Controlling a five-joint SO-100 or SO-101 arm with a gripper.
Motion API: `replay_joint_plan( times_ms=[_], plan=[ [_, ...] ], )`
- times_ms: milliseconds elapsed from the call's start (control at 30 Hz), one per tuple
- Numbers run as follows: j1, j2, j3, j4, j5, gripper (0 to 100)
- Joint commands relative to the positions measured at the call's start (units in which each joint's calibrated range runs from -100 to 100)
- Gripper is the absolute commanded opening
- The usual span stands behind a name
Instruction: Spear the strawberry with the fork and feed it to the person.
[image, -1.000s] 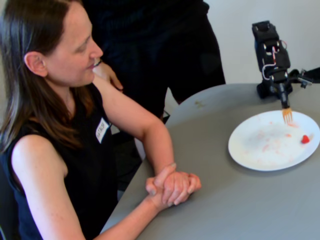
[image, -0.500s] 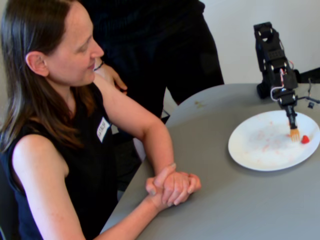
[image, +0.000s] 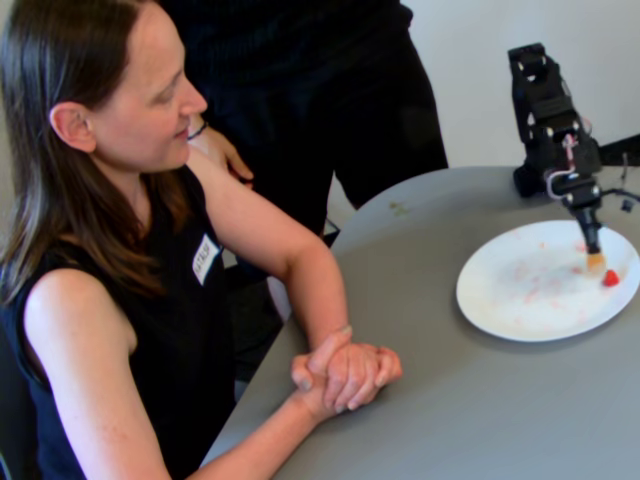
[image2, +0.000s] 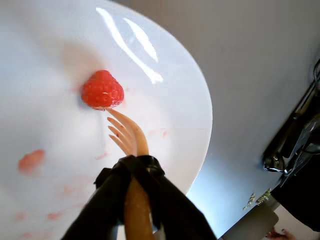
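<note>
**Right at the berry: fork tip closes in on the plate**

Now the fork (image2: 129, 136) is down over the white plate (image: 520, 300), its longest tine reaching the lower edge of the strawberry (image2: 102, 89) in the wrist view. Touching or just short of it? Too close to call from that angle. The berry sits whole on the plate, glossy and bright red, with pink juice smears (image2: 31, 160) scattered across the white surface around it.

From the fixed view, the plate lies near the right edge of the grey table (image: 420, 400), and the strawberry (image: 610, 278) rests by the plate's right rim, with the fork (image: 595, 262) just beside it on the left. The black arm (image: 548, 110) rises from the far right corner of the tabletop and bends down over the plate.

And the gripper (image2: 131, 172)? Black material is wrapped snugly around the fork's handle, but whether the claw itself is clenched or loose I cannot tell.

The person (image: 120, 230) sits at the table's near left edge, hands clasped (image: 345, 375) on the tabletop, well apart from the plate, her face turned towards it. A standing figure in dark clothes (image: 320, 90) is behind her.
</note>
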Motion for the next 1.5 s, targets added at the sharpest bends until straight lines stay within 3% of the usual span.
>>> replay_joint_plan(
  times_ms=[0,567,1067,1133,1300,1467],
  plan=[
    [-1.53,-1.47,-5.45,3.06,0.09,1],
    [-1.01,6.24,-14.2,6.1,-0.33,1],
    [-0.56,10.9,-4.19,4.8,0.2,1],
    [0.34,8.27,-7.71,6.1,0.2,1],
    [6.38,-5.37,-21.95,21.51,0.3,1],
    [14.66,-23.24,-28.27,27.43,5.02,1]
  ],
)
